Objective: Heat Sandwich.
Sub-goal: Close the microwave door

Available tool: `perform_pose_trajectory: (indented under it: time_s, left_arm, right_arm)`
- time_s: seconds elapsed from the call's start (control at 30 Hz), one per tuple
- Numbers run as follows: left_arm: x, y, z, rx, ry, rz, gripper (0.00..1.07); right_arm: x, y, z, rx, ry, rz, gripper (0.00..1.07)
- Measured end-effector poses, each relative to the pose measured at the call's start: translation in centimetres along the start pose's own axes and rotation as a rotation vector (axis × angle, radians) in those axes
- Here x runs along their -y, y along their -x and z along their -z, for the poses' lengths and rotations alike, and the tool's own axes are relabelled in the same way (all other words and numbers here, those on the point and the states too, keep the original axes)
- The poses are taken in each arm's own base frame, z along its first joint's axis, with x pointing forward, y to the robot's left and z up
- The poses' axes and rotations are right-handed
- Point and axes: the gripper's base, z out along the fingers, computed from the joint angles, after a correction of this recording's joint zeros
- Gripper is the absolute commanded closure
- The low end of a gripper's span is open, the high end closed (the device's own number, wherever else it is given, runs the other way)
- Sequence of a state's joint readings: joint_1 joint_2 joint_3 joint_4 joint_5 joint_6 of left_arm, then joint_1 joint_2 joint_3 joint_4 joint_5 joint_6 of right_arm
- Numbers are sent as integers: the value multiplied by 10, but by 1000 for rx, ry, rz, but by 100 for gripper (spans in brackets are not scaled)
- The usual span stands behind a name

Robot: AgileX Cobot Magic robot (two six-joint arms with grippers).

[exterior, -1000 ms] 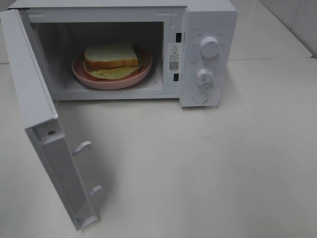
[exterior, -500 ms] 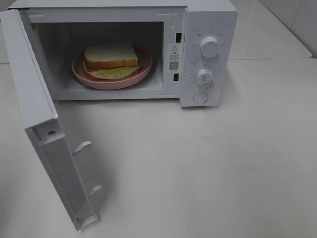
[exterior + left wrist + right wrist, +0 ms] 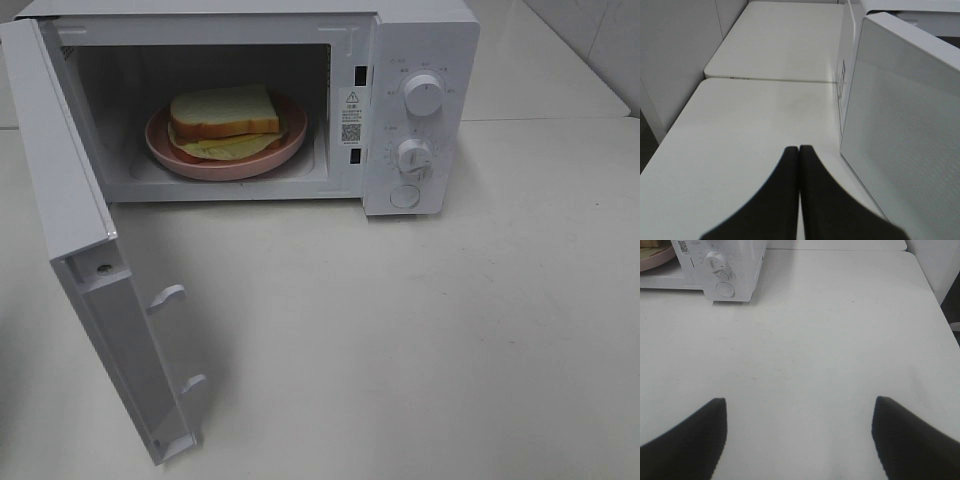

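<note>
The sandwich (image 3: 224, 120) lies on a round pink plate (image 3: 280, 152) inside the white microwave (image 3: 420, 40), whose door (image 3: 70, 210) hangs wide open to the left. Neither arm shows in the exterior high view. In the left wrist view my left gripper (image 3: 799, 150) is shut, its two black fingertips pressed together with nothing between them, just beside the outer face of the open door (image 3: 905, 130). My right gripper (image 3: 799, 407) stands open over bare table, well in front of the microwave's control panel (image 3: 720, 270).
Two dials (image 3: 423, 95) and a round button (image 3: 405, 197) sit on the microwave's right panel. The white table (image 3: 450, 340) spreads in front and to the right. A second table (image 3: 785, 40) abuts behind, and a table edge (image 3: 660, 155) runs close on the left.
Nothing differs in the exterior high view; the sandwich, plate and door stay where they were.
</note>
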State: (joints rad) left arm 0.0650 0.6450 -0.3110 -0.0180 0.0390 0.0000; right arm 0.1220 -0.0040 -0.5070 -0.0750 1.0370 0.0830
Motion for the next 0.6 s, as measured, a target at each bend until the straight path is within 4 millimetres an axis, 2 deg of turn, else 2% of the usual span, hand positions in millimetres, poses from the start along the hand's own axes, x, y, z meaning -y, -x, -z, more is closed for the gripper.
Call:
perform_pose_trajectory:
  time_s: [0.2, 0.4, 0.6]
  left_arm:
    - [-1, -15, -22, 80, 4, 0, 107]
    - [-1, -18, -39, 131, 6, -2, 107]
    - [-1, -25, -66, 169, -1, -18, 107]
  right_arm:
    - [0, 0, 0, 0, 0, 0, 31]
    - [0, 0, 0, 0, 0, 0, 31]
    - [0, 0, 0, 0, 0, 0, 31]
